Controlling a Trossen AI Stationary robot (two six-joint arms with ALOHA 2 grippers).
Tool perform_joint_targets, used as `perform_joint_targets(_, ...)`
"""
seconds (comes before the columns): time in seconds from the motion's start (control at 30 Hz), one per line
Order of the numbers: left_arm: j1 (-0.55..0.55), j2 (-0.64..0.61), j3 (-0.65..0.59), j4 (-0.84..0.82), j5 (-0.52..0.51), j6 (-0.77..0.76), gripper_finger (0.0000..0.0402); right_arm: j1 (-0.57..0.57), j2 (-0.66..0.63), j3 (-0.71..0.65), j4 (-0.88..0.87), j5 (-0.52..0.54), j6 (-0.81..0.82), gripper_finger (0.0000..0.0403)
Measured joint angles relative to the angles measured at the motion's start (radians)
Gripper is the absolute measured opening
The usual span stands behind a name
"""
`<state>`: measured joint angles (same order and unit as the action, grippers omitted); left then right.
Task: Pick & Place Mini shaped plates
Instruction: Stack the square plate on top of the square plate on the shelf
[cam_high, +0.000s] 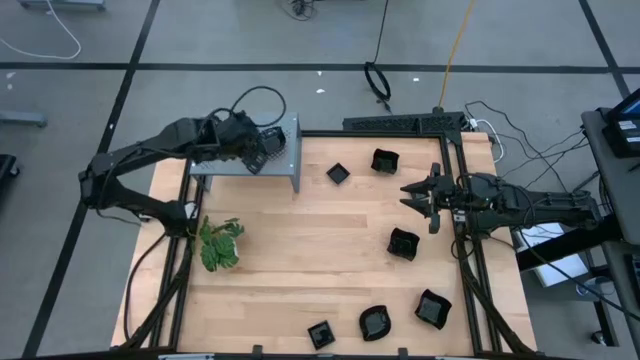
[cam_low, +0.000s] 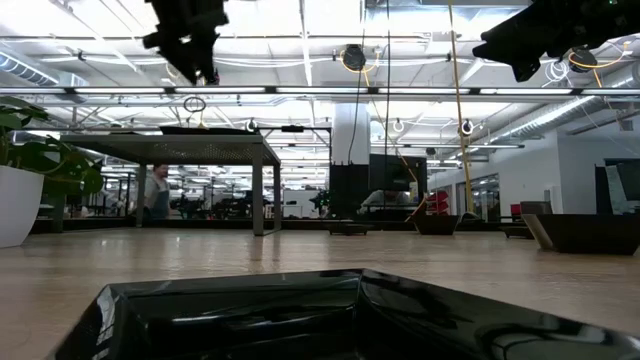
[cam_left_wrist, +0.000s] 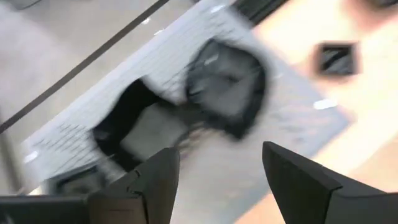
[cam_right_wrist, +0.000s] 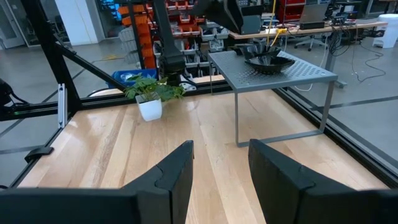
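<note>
Several glossy black mini plates lie on the wooden table: two near the far edge (cam_high: 338, 173) (cam_high: 384, 160), one mid-right (cam_high: 403, 243), three along the near edge (cam_high: 432, 308) (cam_high: 376, 322) (cam_high: 320, 334). Three more plates (cam_left_wrist: 227, 87) (cam_left_wrist: 134, 124) rest on top of the grey perforated shelf (cam_high: 240, 160). My left gripper (cam_high: 265, 150) (cam_left_wrist: 217, 168) hovers open above the shelf top, over those plates, holding nothing. My right gripper (cam_high: 412, 190) (cam_right_wrist: 221, 165) is open above the table's right side, pointing toward the shelf (cam_right_wrist: 273, 74), with nothing between its fingers.
A potted green plant (cam_high: 220, 243) stands near the table's left edge, on the near side of the shelf. A black frame (cam_high: 470, 250) borders the table on the right. One plate (cam_low: 300, 315) sits right in front of the low camera. Bare wood lies mid-table.
</note>
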<state>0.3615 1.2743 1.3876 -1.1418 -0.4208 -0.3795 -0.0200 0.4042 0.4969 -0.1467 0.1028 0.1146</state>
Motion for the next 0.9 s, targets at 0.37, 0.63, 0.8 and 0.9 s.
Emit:
perform_joint_targets(0.37,-0.304,0.101,0.000,0.203,0.047,0.005,0.0237,0.000,0.000,0.000,0.000,0.000,0.000,0.0141)
perform_joint_targets(0.63,-0.475,0.224,0.000,0.404,0.048,0.038,0.0237,0.000,0.000,0.000,0.000,0.000,0.000,0.0141)
perform_joint_targets(0.8,-0.568,0.316,0.000,0.483,0.058,-0.006,0.0237,0.000,0.000,0.000,0.000,0.000,0.000,0.0141)
perform_joint_targets(0.9,-0.628,0.379,0.000,0.546,0.089,-0.106,0.0237,0.000,0.000,0.000,0.000,0.000,0.000,0.0141)
